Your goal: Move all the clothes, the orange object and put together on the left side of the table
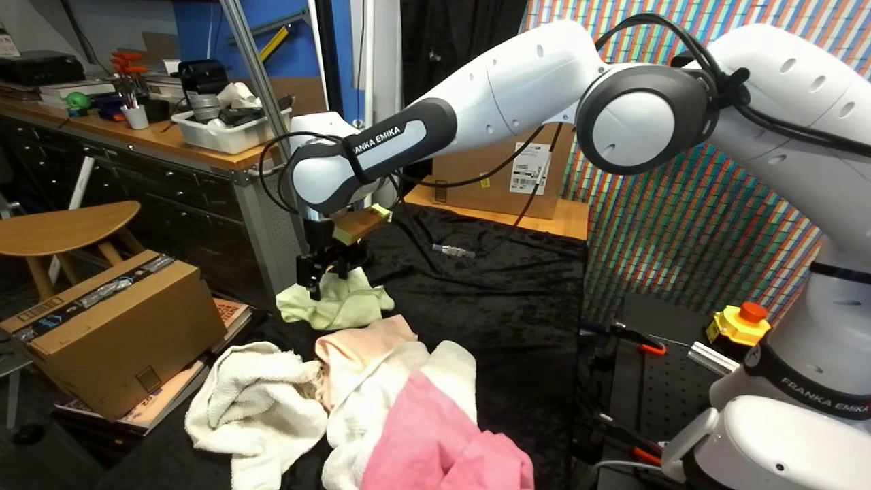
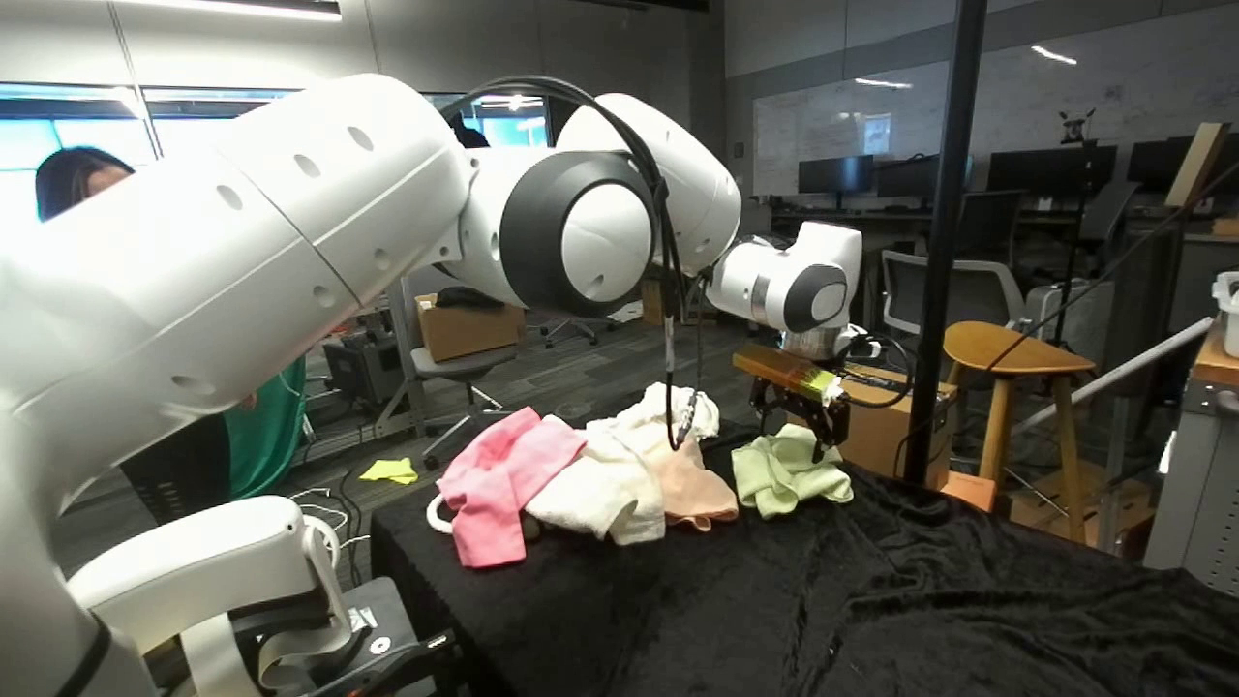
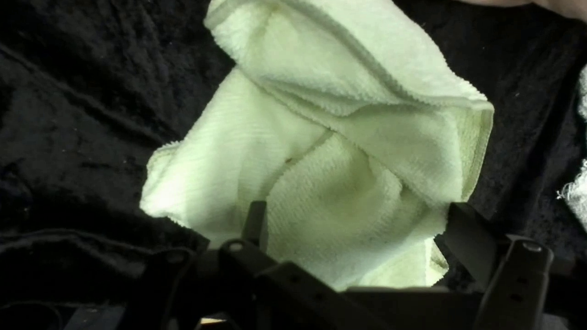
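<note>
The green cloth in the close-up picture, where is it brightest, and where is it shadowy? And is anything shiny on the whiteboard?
In the wrist view, the green cloth is nearly white at its left corner, dimmer inside its folds, and the gripper looks very dark; in an exterior view, light streaks shine on the whiteboard.

In an exterior view, the clothes (image 1: pixel 371 388) lie on the table (image 1: pixel 524 306); left of the clothes sits a box (image 1: pixel 122 333), beyond them a carton (image 1: pixel 490 199), right of them the robot base (image 1: pixel 803 340), above their far end the gripper (image 1: pixel 328 279).
</note>
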### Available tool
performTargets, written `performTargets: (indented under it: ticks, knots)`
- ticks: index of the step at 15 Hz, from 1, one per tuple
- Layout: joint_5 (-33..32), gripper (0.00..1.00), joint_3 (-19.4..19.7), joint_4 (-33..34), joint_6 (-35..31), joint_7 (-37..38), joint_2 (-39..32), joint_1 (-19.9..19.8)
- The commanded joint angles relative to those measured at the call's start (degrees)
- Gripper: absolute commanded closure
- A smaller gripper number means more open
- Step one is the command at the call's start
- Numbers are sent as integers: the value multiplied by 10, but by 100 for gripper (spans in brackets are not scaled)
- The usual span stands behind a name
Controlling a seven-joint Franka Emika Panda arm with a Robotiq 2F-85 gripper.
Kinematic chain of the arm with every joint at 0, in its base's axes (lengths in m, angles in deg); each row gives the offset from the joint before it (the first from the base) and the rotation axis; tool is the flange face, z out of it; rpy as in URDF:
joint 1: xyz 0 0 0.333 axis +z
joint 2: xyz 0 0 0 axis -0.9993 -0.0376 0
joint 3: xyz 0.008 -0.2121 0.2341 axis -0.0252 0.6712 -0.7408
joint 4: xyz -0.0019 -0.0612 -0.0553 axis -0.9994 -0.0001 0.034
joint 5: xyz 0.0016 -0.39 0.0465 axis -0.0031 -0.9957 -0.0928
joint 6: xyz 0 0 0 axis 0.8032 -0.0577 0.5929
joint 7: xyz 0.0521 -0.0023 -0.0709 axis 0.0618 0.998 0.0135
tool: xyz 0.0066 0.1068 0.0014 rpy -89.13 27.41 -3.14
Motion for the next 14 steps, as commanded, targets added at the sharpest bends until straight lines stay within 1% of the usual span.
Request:
performTargets:
  ticks: [1,6,11,12,13,14]
  knots:
    - [13,0,-9,28,-14,-12,-21,-2]
    - [10,0,-9,23,-13,-14,-26,0]
    - [7,0,-5,16,-36,-7,-28,2]
    - [7,4,-5,10,-45,-6,-25,3]
    - [6,25,-4,5,-58,-4,-23,3]
    - [7,28,-4,0,-67,-4,-21,2]
